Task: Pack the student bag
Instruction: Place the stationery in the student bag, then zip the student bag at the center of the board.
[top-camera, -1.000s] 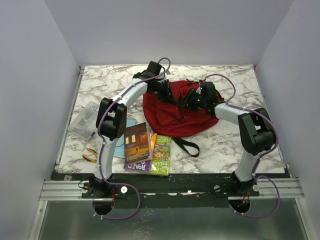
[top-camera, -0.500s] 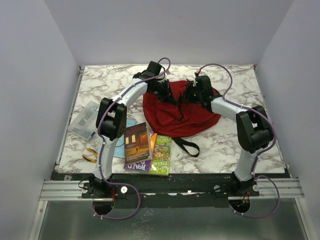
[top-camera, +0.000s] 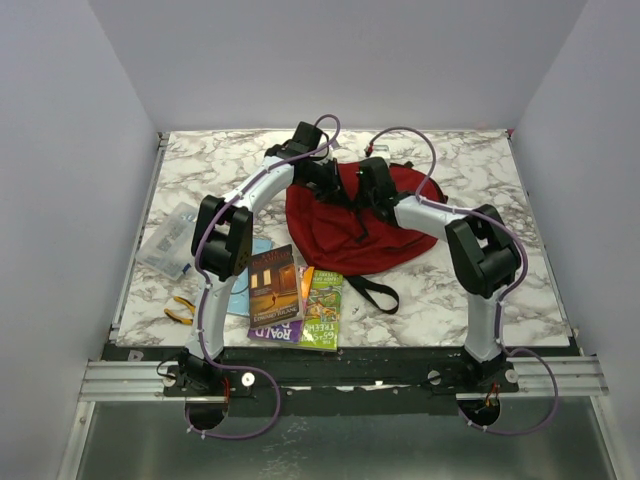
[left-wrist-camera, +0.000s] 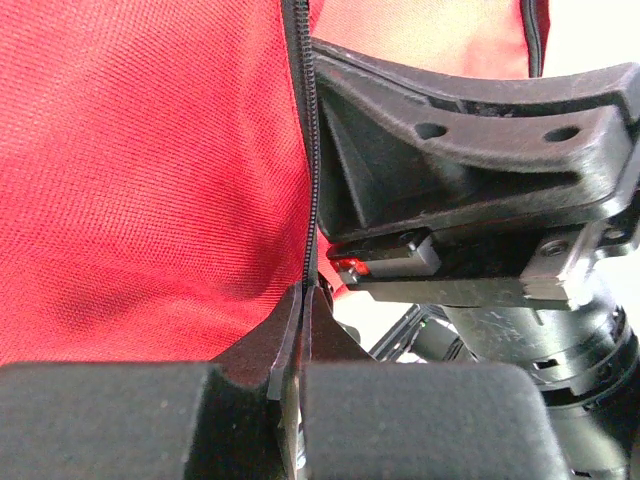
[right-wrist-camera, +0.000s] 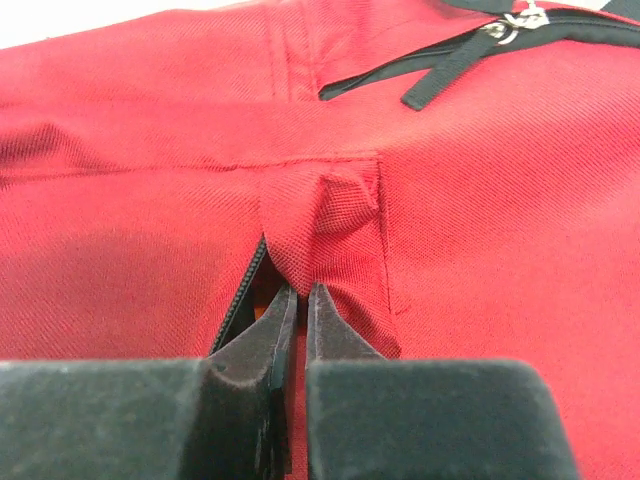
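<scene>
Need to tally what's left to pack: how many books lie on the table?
3. All near the front edge: a dark-covered book, a green book beside it on the right, and a purple book poking out beneath the dark one. Others may be hidden underneath.

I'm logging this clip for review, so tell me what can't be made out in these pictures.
Top view: both arms' jaws, hidden by their own wrists over the student bag.
Top view: the blue item, mostly covered by the left arm and a book.
Top view: contents of the clear packet, too small.
Wrist views: the bag's inside; only outer fabric shows, close up.
</scene>
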